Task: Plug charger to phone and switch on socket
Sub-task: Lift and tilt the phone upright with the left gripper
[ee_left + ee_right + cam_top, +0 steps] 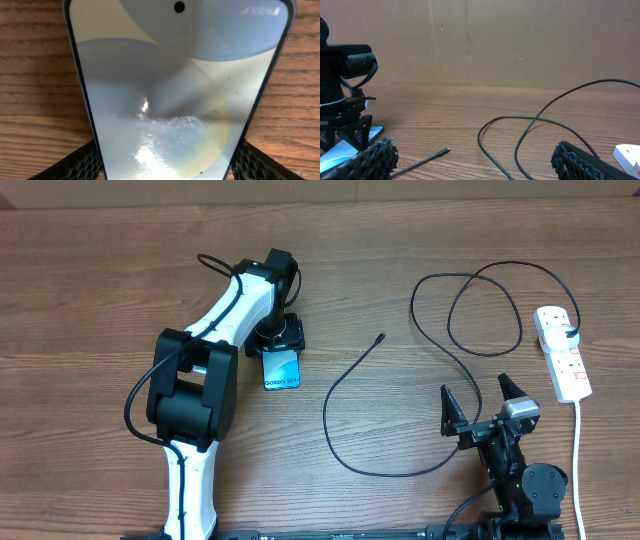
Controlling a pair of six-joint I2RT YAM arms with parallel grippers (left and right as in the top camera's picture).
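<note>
The phone [282,370] lies flat on the table, its blue screen up, and fills the left wrist view [175,90]. My left gripper [279,343] stands over its far end, one finger at each long edge [80,162]. The pads sit close against the edges, but I cannot tell whether they press. The charger [330,420] is a thin black cable looping across the table. Its free connector tip [381,337] lies bare on the wood [445,150], apart from the phone. The white socket [563,355] is at the far right with a white plug [571,333] in it. My right gripper [473,386] is open and holds nothing.
The socket's white cord [577,450] runs down the right side toward the front edge. Cable loops [485,305] lie between my right gripper and the socket. A brown cardboard wall [480,40] closes the far side of the table. Bare wood separates the phone from the connector tip.
</note>
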